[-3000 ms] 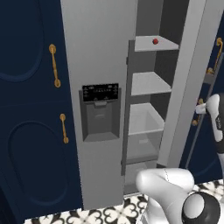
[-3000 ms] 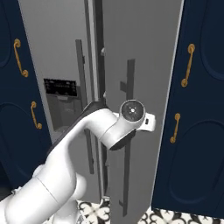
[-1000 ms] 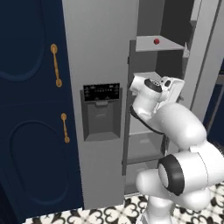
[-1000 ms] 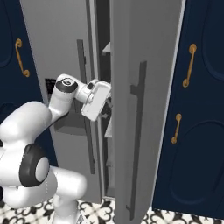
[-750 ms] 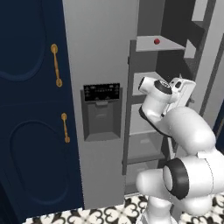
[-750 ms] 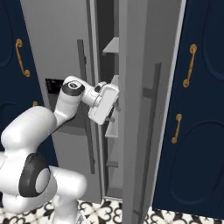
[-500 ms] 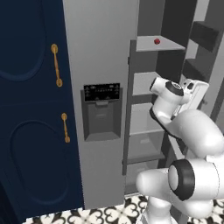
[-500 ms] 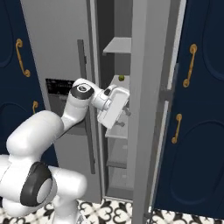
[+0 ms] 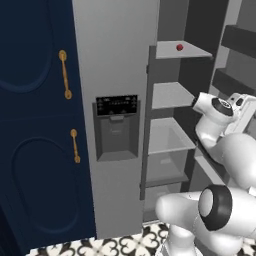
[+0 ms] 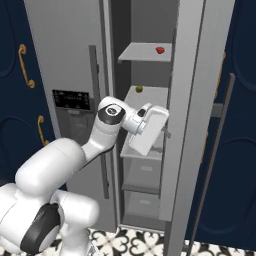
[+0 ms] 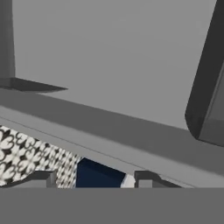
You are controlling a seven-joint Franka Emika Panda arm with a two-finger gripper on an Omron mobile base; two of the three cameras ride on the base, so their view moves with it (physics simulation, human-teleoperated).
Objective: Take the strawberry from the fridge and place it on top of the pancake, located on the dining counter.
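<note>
The strawberry (image 9: 179, 47) (image 10: 160, 50) is a tiny red fruit lying on the top inner shelf of the fridge (image 9: 120, 60) (image 10: 65, 45), whose right door (image 10: 192, 125) stands swung out. My gripper (image 10: 161, 133) (image 11: 94, 180) is two shelves lower, by the inner face of that open door. The hand view has its two fingertips (image 11: 41, 177) apart with nothing between them, facing the grey door panel. My white hand (image 9: 241, 112) sits to the right of the shelves. The pancake and the dining counter are out of view.
A small green thing (image 10: 139, 89) lies on the second shelf. Navy cabinets with gold handles (image 9: 64, 74) (image 10: 25, 65) flank the fridge. The left door carries the black control panel and dispenser (image 9: 116, 127). Door bins (image 9: 240, 42) jut from the open door. Patterned tiles (image 9: 125, 245) cover the floor.
The fridge's right door has swung further open, baring the shelves in the right base view. My arm has followed it to the right, and the fingers have parted.
</note>
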